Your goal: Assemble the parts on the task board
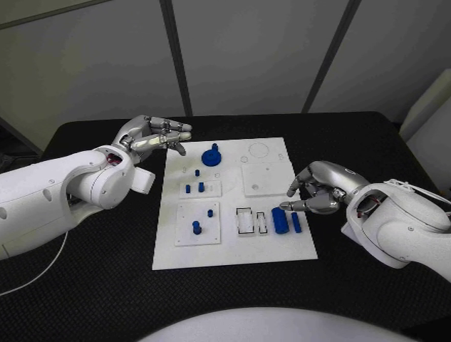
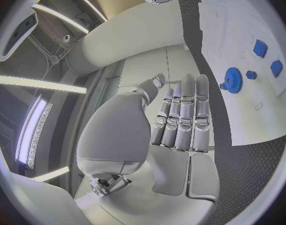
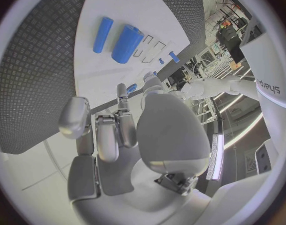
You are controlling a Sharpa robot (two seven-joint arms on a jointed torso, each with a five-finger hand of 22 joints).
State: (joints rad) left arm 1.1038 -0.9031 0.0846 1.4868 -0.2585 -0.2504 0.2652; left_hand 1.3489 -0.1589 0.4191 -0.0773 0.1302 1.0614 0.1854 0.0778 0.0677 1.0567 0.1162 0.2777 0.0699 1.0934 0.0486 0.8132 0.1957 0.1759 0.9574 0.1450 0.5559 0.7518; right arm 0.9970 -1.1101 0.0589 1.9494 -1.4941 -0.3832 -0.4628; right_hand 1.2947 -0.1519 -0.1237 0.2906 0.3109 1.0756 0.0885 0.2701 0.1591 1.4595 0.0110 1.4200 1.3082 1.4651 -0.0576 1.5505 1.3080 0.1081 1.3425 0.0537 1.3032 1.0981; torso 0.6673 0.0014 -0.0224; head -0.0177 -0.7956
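Head view first: the white rectangular task board [image 1: 236, 246] lies mid-table on the black mat [image 1: 102, 278]. The left hand [image 1: 155, 137] hovers off the board's far left corner, fingers loosely curled, nothing in them. The right hand [image 1: 318, 189] hangs over the board's right edge, fingers bent downward and empty, just beside the thick blue cylinder [image 1: 280, 219] and the thin blue bar [image 1: 296, 222]. A blue toothed gear [image 1: 211, 153] stands near the far edge — small blue pegs [image 1: 195, 188] sit in the left-hand panels.

Left wrist view: the fingers [image 2: 186, 110] lie straight and close together, apart from the gear [image 2: 233, 78], whose teeth show plainly here.

Right wrist view: the fingers [image 3: 108, 132] curl inward, holding nothing; the cylinder [image 3: 126, 43] and bar [image 3: 103, 34] lie side by side, apart, beyond them.
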